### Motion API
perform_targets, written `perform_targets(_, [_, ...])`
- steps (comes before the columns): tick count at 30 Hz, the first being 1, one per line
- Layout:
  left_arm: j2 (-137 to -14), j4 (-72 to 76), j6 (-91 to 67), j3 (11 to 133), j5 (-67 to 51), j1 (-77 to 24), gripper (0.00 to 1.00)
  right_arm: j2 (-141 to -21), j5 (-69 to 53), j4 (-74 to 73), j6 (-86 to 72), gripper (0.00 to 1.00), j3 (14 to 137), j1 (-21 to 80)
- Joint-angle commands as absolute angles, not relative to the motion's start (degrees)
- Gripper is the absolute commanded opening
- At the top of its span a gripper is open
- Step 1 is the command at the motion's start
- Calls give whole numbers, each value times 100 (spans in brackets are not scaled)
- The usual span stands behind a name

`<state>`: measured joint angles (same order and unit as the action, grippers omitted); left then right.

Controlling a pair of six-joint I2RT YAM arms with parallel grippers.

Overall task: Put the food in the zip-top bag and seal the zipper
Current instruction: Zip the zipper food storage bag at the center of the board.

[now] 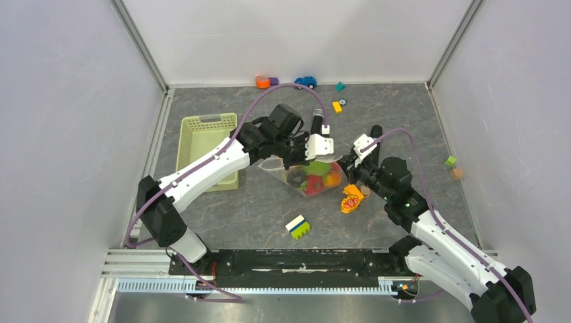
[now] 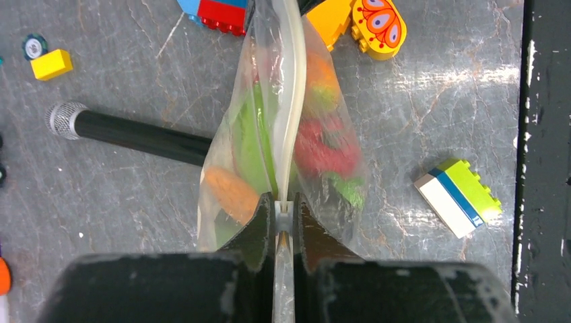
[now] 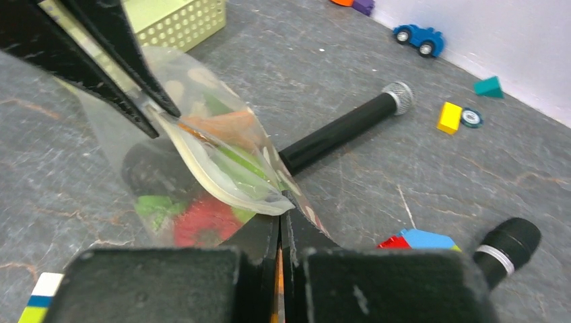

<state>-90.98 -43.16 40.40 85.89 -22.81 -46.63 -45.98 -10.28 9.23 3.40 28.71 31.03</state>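
Note:
The clear zip-top bag [image 1: 313, 176] hangs between my two grippers just above the table. It holds the food: a red piece [image 2: 326, 151], an orange carrot [image 2: 229, 188] and green pieces [image 2: 250, 145]. The whitish zipper [image 2: 291, 101] runs along its top edge. My left gripper [image 2: 284, 205] is shut on the zipper partway along its length. My right gripper [image 3: 283, 217] is shut on the bag's right top corner [image 1: 345, 164], where the zipper [image 3: 202, 168] ends. The left fingers [image 3: 101, 60] show in the right wrist view.
A pale green basket [image 1: 205, 145] stands at the left. A black microphone [image 1: 316, 121] lies behind the bag. An orange-and-red lumpy toy [image 1: 351, 199] and a white, blue and green block [image 1: 298, 227] lie in front. Small toys and blocks line the back wall.

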Motion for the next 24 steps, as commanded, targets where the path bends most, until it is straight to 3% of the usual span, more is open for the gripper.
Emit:
perform_targets(1, [-8827,-4166,4201,8522,-1814,-4676,2,-4432,335,897,308,0,2936,3000])
perform_targets(24, [-8498,-3923,4532,8016,-682,-4667,2,-4278,953,526,233,0,2780,2248])
